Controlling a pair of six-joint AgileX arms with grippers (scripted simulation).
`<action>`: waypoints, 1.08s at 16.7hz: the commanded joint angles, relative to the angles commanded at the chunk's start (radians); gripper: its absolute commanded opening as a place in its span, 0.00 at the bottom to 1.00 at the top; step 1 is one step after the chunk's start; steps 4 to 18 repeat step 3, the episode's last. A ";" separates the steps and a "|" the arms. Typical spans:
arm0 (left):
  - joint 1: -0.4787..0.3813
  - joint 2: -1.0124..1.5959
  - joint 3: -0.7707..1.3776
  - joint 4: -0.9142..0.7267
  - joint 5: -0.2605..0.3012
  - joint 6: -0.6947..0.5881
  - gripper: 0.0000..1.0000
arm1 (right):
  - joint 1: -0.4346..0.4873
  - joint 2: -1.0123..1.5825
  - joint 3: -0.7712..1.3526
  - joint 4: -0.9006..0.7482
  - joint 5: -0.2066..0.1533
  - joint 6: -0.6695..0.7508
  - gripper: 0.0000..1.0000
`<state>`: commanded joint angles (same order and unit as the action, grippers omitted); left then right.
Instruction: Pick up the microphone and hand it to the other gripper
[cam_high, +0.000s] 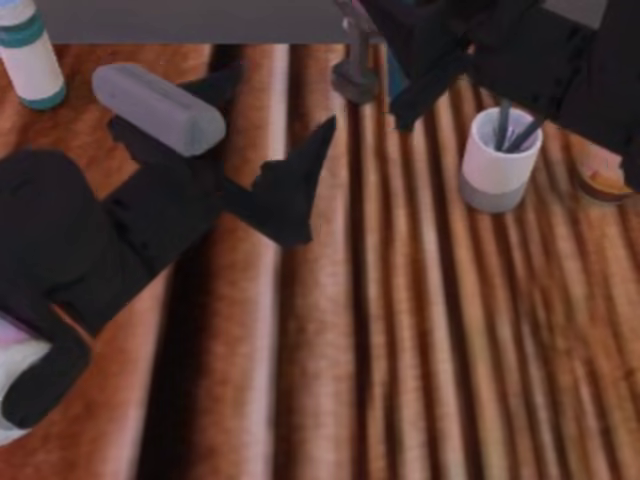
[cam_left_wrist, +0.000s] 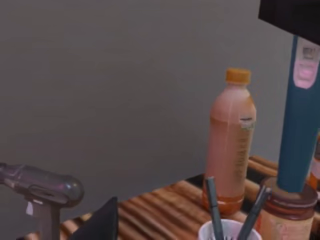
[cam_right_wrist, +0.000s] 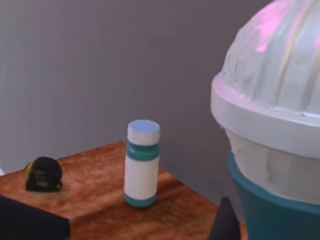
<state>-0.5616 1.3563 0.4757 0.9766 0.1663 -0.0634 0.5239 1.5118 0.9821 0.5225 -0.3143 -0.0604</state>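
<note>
- The microphone (cam_high: 393, 68) is in the air over the far middle of the table (cam_high: 400, 350), just left of the pen cup. In the top view only a sliver of its teal handle shows under the right arm.
- In the left wrist view the microphone (cam_left_wrist: 299, 125) stands upright, white switch patch facing the camera, its top end running into a black shape at the frame's edge.
- In the right wrist view its ribbed white-grey head (cam_right_wrist: 275, 95) fills the frame close to the camera, with the teal handle below it.
- The right tool (cam_high: 402, 95) reaches in from the far right and is clenched on the microphone.
- The left tool (cam_high: 285, 97), with its grey capsule body, is left of the microphone and apart from it. Its two pointed fingers are spread wide and hold nothing.
- A white cup (cam_high: 497, 165) holding dark pens stands right of the microphone.
- A grey power drill (cam_high: 350, 72) is just left of the microphone, at the far edge.
- A white bottle with teal bands (cam_high: 30, 55) stands in the far left corner, with a black-and-yellow tape measure (cam_right_wrist: 44, 174) near it.
- An orange drink bottle (cam_left_wrist: 230, 140) and a brown-lidded jar (cam_left_wrist: 290, 212) stand beyond the cup.
</note>
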 joint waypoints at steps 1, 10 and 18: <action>0.005 -0.021 -0.021 0.000 0.004 0.000 1.00 | -0.011 -0.009 -0.009 0.000 -0.012 -0.002 0.00; 0.008 -0.033 -0.033 0.001 0.006 0.000 1.00 | -0.017 -0.014 -0.016 0.000 -0.020 -0.003 0.00; 0.008 -0.033 -0.033 0.001 0.006 0.000 1.00 | -0.017 -0.014 -0.016 0.000 -0.020 -0.003 0.00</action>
